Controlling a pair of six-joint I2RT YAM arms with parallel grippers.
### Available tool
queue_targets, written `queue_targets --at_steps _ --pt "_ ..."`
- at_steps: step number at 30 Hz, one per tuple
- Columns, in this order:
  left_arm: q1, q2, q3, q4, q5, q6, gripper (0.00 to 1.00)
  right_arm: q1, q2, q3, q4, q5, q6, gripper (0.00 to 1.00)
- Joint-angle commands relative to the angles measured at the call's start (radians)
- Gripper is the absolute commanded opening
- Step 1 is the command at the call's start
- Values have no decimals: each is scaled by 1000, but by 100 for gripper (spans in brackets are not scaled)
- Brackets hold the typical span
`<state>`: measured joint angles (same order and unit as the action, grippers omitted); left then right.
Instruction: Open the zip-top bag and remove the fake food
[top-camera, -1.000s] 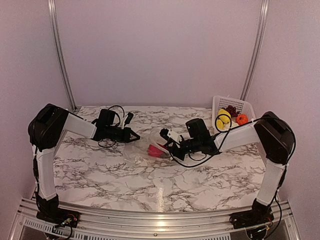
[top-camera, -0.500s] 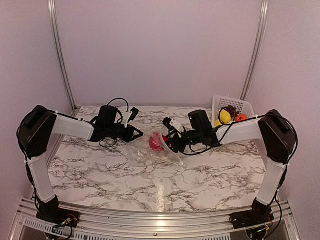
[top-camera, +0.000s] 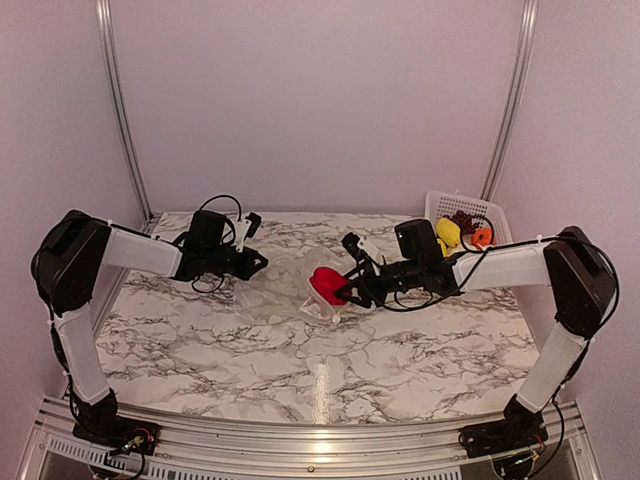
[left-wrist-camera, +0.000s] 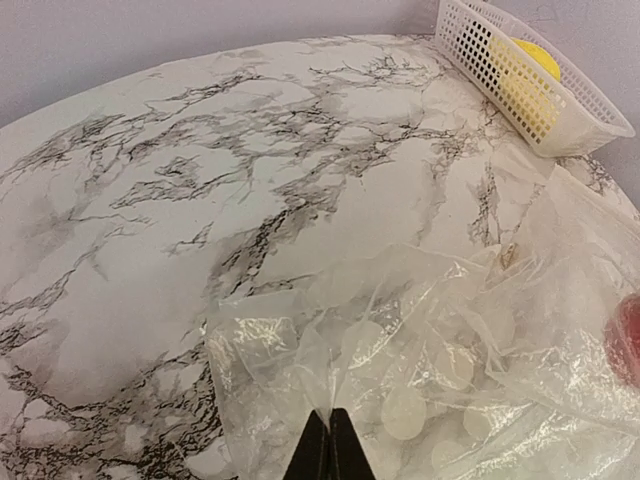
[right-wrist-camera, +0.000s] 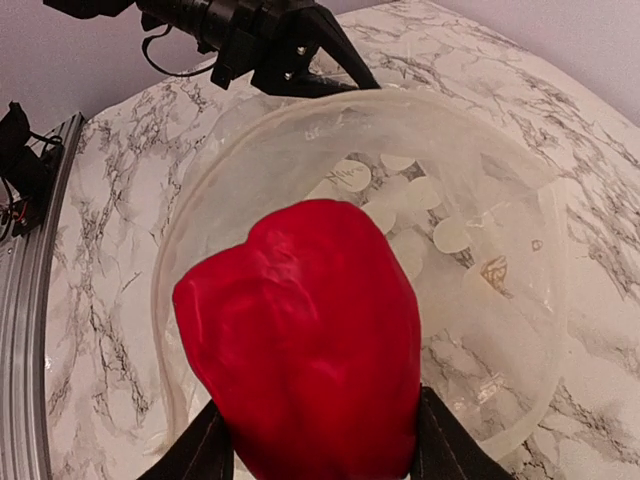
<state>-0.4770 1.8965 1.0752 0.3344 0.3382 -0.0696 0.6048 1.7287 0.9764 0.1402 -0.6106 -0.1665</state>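
Red fake food (left-wrist-camera: 628, 340) cut by right edge; basket (left-wrist-camera: 492, 62) partly cropped.

Robot lab test cell, not a home. Plain lilac wall panels (top-camera: 320, 100) close in three sides, with aluminium extrusion posts (top-camera: 118, 110) at the far corners. Marble-print tabletop (top-camera: 250, 365). A slotted aluminium rail (top-camera: 320, 445) runs along the near edge, arm bases (top-camera: 100, 412) bolted there, loose cables (top-camera: 228, 203) exposed.
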Motion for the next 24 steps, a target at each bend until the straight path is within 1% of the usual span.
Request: queue_targets --at_steps 1,4,11,13,16,19,24 --pt "30 -19 -25 2 -43 -18 0 -45 -71 -33 30 -50 54 37" --pt "46 -22 -35 18 -23 -26 0 -67 -100 -54 39 -60 66 37" --pt "48 -15 -34 25 -9 -26 0 -117 -140 -76 72 -75 99 36" --pt "49 -14 -34 27 -5 -27 0 -145 -154 -91 101 -104 122 36" --pt "50 -13 -35 34 1 -34 0 -199 -173 -113 170 -139 182 36" --pt "49 -11 -38 45 10 -45 0 -269 -195 -132 230 -141 231 35" --pt "50 -14 -43 55 13 -57 0 -385 -236 -140 284 -72 275 35"
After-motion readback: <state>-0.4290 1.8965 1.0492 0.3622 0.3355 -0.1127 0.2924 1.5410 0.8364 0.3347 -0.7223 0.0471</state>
